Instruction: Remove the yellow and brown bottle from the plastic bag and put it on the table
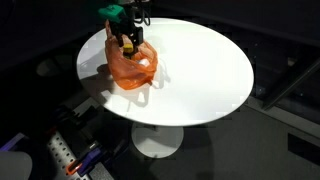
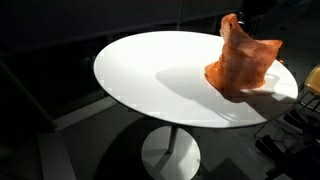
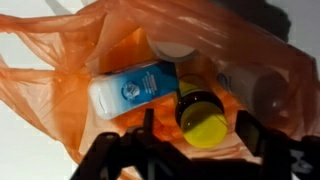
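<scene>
An orange plastic bag (image 1: 133,65) stands on the white round table (image 1: 200,70); it also shows in an exterior view (image 2: 243,65). In the wrist view the bag (image 3: 60,90) is open. Inside it lies the brown bottle with a yellow cap (image 3: 203,118), next to a blue and white bottle (image 3: 135,88) and a white bottle (image 3: 255,90). My gripper (image 3: 198,135) is open, with one finger on each side of the yellow cap and a gap on both sides. From outside, the gripper (image 1: 127,38) sits at the bag's mouth.
The bag stands near the table's edge (image 2: 285,95). A wide bare stretch of tabletop (image 2: 150,75) lies beside it. Dark floor and equipment (image 1: 70,155) surround the table's pedestal.
</scene>
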Motion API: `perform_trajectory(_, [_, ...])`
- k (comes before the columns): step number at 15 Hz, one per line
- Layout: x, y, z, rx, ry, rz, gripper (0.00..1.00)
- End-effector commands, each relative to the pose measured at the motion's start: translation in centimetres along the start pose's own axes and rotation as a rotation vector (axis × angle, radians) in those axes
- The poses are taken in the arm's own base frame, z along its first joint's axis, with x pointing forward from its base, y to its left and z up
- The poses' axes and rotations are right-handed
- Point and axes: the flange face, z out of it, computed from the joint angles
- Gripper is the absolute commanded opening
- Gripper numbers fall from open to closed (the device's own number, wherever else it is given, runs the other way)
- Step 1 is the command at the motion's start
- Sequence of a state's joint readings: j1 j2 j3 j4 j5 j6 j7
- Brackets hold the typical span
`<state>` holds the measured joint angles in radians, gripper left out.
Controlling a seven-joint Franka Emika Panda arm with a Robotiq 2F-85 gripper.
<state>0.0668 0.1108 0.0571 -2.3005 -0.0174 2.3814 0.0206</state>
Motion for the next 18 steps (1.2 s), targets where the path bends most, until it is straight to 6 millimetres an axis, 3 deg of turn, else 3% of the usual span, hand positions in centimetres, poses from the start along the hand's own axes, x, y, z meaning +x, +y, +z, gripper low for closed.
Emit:
perform_trajectory(1, [0.7, -0.2, 0.0, 0.005, 0.014, 0.018, 0.51])
perform_trajectory(5, [0.5, 0.1, -1.0, 0.003, 0.020, 0.023, 0.21])
perform_trajectory(13, [-1.7, 1.6, -6.8, 0.015, -0.022, 0.011, 0.20])
perform_trajectory(18, [-3.0, 4.3, -11.0, -0.008, -0.019, 0.065, 0.20])
